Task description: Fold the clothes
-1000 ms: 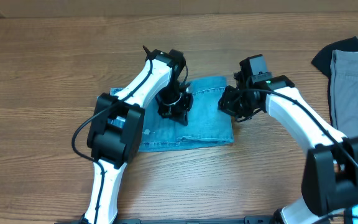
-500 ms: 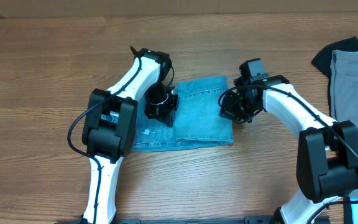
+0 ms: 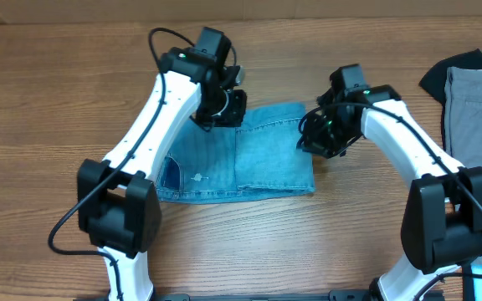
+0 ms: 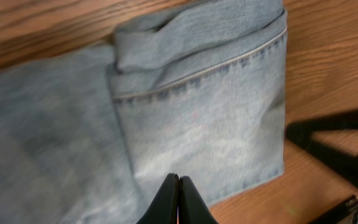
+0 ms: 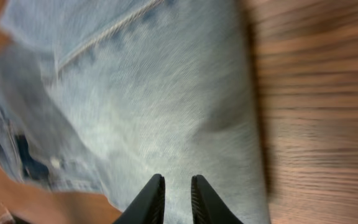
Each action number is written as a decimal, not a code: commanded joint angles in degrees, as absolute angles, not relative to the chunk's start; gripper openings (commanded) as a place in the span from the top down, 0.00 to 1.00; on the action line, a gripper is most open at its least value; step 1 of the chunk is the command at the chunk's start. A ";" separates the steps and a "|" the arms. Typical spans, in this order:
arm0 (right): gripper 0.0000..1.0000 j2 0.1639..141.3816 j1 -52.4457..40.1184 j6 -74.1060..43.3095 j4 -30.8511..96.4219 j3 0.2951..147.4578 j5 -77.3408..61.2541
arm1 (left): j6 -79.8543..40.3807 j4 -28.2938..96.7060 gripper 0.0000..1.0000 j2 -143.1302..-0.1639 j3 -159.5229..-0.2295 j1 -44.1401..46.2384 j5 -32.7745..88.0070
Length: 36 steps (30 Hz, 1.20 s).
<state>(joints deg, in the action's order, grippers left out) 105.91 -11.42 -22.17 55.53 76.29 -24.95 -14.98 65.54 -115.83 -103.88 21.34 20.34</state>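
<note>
The light blue denim jeans (image 3: 249, 159) lie folded in a flat rectangle mid-table, with a small white fleck (image 3: 197, 176) near a darker pocket at the left. My left gripper (image 3: 224, 107) hovers over the middle of the jeans, toward their far edge; its fingers (image 4: 178, 200) are pressed together with nothing between them, above the denim (image 4: 197, 118). My right gripper (image 3: 318, 142) is at the jeans' right edge, its jaws slightly apart and empty over the denim (image 5: 166, 112), with its fingertips (image 5: 152, 196) in the right wrist view.
A grey garment (image 3: 478, 117) on a dark cloth (image 3: 448, 71) lies at the table's right edge. Bare wooden tabletop (image 3: 57, 125) surrounds the jeans.
My left arm rose and swung back toward the middle of the jeans' far edge, uncovering the left part of the jeans. My right gripper shifted slightly at the right edge.
</note>
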 commanded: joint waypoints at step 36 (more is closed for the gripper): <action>0.71 99.96 -8.49 -22.76 38.04 74.15 -27.09 | -20.32 69.58 0.96 -117.19 -103.18 23.53 23.57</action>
<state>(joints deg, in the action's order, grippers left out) 99.46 -8.62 -22.46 39.40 73.84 -25.56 -18.09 68.64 -115.46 -104.57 21.26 24.38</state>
